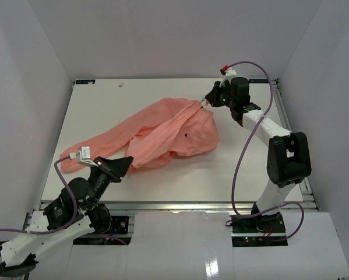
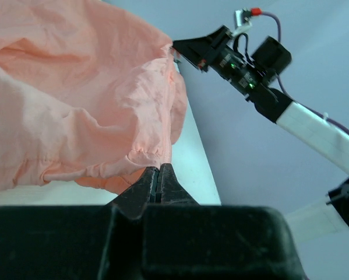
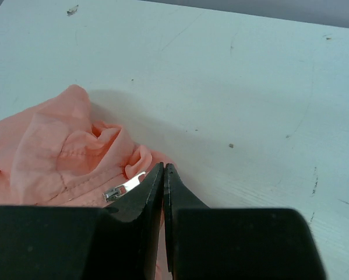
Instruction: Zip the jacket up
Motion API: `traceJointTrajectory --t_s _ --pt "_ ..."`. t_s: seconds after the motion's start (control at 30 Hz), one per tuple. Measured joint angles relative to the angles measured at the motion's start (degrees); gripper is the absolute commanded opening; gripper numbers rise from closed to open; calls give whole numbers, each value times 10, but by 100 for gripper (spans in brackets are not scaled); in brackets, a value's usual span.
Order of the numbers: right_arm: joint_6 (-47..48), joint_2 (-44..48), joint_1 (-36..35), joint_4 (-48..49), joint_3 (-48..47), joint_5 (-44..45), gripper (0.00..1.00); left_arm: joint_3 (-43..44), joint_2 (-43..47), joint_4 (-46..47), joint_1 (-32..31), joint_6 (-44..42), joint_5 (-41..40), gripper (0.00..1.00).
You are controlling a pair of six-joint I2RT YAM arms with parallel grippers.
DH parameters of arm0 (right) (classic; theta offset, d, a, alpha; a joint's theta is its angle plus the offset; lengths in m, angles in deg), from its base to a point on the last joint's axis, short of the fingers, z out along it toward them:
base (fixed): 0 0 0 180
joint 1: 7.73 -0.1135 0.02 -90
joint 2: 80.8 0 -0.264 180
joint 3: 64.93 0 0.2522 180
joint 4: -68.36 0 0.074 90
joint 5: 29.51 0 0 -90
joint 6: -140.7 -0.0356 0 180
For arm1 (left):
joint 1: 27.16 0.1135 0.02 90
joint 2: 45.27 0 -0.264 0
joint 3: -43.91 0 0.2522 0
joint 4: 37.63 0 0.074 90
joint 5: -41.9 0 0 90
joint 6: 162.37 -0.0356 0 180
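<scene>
The salmon-pink jacket (image 1: 162,131) lies crumpled across the white table (image 1: 250,169), running from near left to far right. My left gripper (image 1: 127,159) is shut, with its tips at the jacket's near hem (image 2: 145,154). My right gripper (image 1: 204,102) is shut on the silver zipper pull at the jacket's far corner, and the fabric is pulled to a point there. In the right wrist view the shut tips (image 3: 164,167) sit at the fabric edge (image 3: 52,151). The silver zipper pull (image 3: 123,188) sticks out just left of them. The left wrist view shows the jacket edge stretched up toward the right gripper (image 2: 177,48).
White walls enclose the table on the left, back and right. A small speck (image 1: 121,85) lies near the far left corner and also shows in the right wrist view (image 3: 73,9). The right arm (image 1: 288,154) stands along the table's right edge.
</scene>
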Motion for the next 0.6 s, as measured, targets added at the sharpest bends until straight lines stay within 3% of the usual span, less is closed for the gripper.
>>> traceJointTrajectory --t_s 0.23,0.6 --pt "11 -22 33 -21 -36 -19 8 11 -18 23 0 -61 48 0" --pt "-17 -47 110 -29 -58 -29 8 18 -50 -37 0 -48 -42 0"
